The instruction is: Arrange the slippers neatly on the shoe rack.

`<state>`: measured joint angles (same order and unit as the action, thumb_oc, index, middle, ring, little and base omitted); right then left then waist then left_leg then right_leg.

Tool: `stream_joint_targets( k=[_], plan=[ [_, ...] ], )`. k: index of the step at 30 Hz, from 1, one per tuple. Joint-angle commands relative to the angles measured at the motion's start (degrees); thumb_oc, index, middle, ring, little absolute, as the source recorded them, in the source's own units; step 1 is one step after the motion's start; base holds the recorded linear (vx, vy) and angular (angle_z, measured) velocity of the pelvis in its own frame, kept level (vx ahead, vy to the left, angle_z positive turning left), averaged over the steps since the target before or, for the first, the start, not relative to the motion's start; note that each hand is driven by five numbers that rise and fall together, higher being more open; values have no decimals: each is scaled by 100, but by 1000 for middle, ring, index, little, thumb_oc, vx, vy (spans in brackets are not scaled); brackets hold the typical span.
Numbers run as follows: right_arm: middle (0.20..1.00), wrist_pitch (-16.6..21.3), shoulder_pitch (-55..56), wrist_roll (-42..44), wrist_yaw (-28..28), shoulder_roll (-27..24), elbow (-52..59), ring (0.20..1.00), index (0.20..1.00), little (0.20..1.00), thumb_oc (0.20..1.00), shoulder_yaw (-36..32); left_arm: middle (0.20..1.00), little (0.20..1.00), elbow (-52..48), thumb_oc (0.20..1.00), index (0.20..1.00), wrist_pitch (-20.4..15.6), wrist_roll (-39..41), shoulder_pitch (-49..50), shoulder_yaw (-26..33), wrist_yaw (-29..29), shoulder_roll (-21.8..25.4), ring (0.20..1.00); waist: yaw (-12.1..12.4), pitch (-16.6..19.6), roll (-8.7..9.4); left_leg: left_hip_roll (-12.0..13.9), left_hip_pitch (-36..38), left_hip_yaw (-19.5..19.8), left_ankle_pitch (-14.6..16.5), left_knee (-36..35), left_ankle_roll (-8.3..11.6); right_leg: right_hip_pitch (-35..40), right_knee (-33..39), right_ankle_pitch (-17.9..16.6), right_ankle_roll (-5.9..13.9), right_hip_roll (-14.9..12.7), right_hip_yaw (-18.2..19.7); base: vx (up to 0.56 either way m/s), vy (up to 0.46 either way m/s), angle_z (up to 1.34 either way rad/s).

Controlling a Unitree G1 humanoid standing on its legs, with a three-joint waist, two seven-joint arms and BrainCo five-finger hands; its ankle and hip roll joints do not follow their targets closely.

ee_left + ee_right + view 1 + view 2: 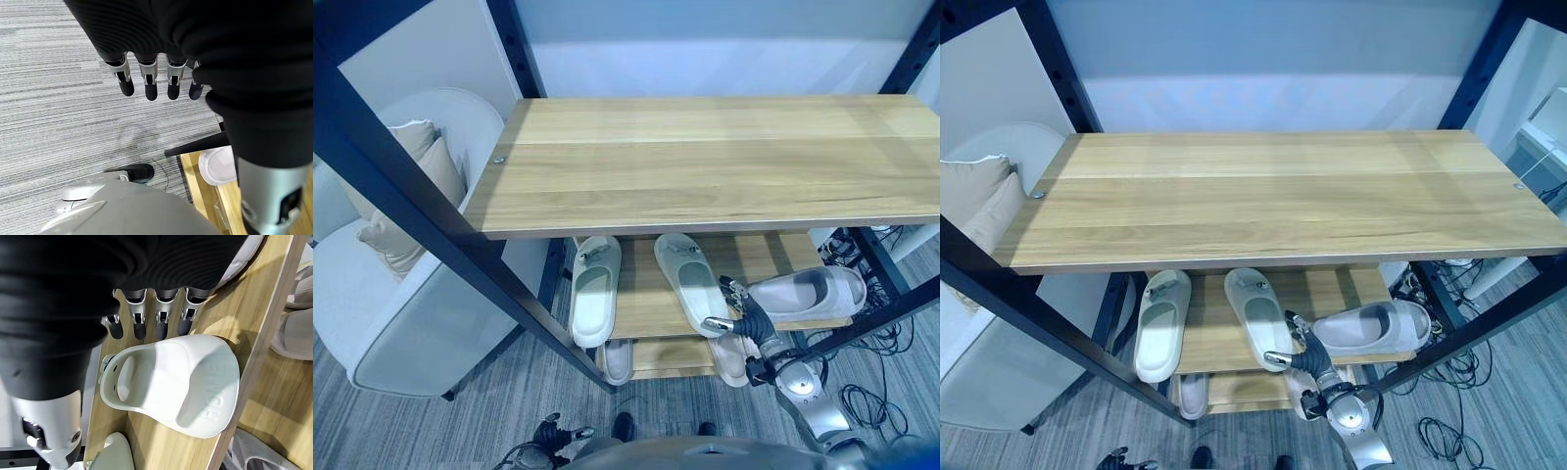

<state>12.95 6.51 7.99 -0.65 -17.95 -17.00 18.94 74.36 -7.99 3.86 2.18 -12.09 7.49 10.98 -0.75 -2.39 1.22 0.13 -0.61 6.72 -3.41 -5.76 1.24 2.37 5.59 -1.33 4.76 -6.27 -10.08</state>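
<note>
From the left eye view, a shoe rack [705,176] with a wide wooden top board stands ahead, and on its middle shelf [646,304] lie two white slippers: the left slipper [595,289] pointing straight in with its heel over the front edge, and the middle slipper [691,282] lying at an angle beside it. To the right a grey slipper [808,292] lies across the same shelf. The right hand [744,318] reaches in at the heel end of the middle slipper, fingers loosely spread and grasping nothing. More slippers [729,357] lie on the lowest shelf, and a pale armchair [401,313] with a cushion [411,196] stands left of the rack. The right eye view gives the same layout, the right hand between the middle slipper and the grey one. In the left wrist view the left hand [151,73] hangs over the grey striped carpet [58,98], fingers straight and relaxed, holding nothing, near the rack's lower corner. In the right wrist view the right hand's fingers [161,318] extend straight toward the middle slipper's side, close to it, though contact cannot be judged.
</note>
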Motion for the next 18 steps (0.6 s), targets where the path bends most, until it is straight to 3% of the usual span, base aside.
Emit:
stream_joint_targets(
  k=[1, 18],
  plan=[
    [1000, 148, -108, 147, 105, -25, 563, 1000, 1000, 1000, 1000, 376, 1000, 1000, 350, 1000, 1000, -83, 62, -407, -76, 62, -335, 1000, 30, -235, 25, 106, 58, -190, 437, 76, 143, 224, -59, 204, 366, -161, -11, 0, 0, 0],
    [1000, 57, -594, 161, 221, 5, 820, 1000, 1000, 1000, 1000, 846, 1000, 1000, 336, 1000, 1000, -67, 7, -506, -186, 110, -332, 1000, 127, -240, 44, 94, -7, -118, 413, 76, 163, 208, -59, 220, 357, -165, -84, 0, 0, 0]
  ],
)
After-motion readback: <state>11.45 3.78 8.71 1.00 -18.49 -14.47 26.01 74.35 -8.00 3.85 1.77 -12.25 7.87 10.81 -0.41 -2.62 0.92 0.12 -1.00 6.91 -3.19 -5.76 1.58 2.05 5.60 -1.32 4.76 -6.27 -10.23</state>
